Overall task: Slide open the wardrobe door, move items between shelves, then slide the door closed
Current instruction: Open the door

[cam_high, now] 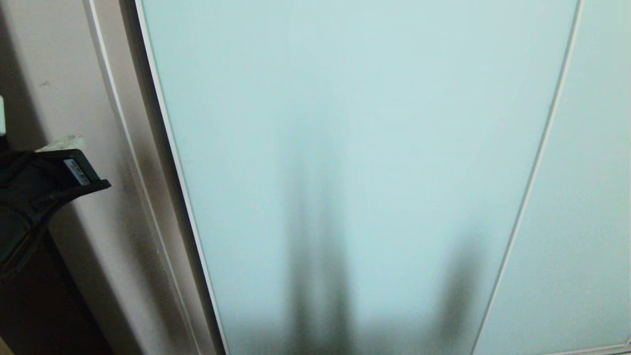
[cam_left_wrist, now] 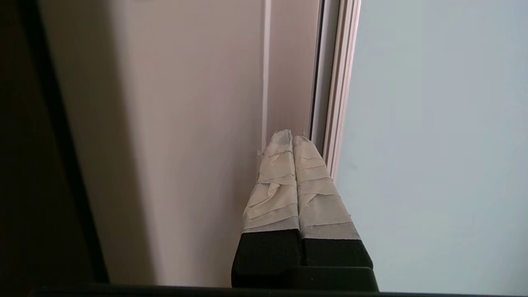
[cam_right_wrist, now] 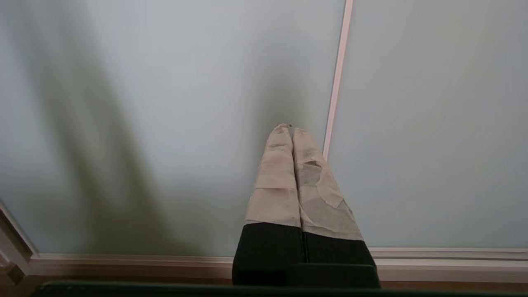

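Left claw [cam_left_wrist: 292, 138]: tape-wrapped fingers pressed fully together, holding nothing, tips aimed at the seam where the plain off-white wardrobe side post [cam_left_wrist: 198, 123] meets the thin silvery-white frame edge [cam_left_wrist: 336, 103] of the sliding wardrobe door [cam_high: 355, 148], a tall panel of frosted pale aqua glass. The frame edge is just beside the tips on the door side; I can't tell whether they touch. Right claw [cam_right_wrist: 288, 128]: also fully closed and empty, pointing at the same glass low down, with the vertical frame strip [cam_right_wrist: 336, 82] just beside its tips and the bottom rail [cam_right_wrist: 165, 262] below. Door looks shut; no gap is visible, so the shelves and folded items are hidden behind it and the wardrobe's contents are not visible from here. Handling guess: the panel is stiff and fairly heavy, and the glass face is slick, so closed fingers would likely skid. Best purchase is the frame edge beside the left claw: hook it and push sideways along the track.
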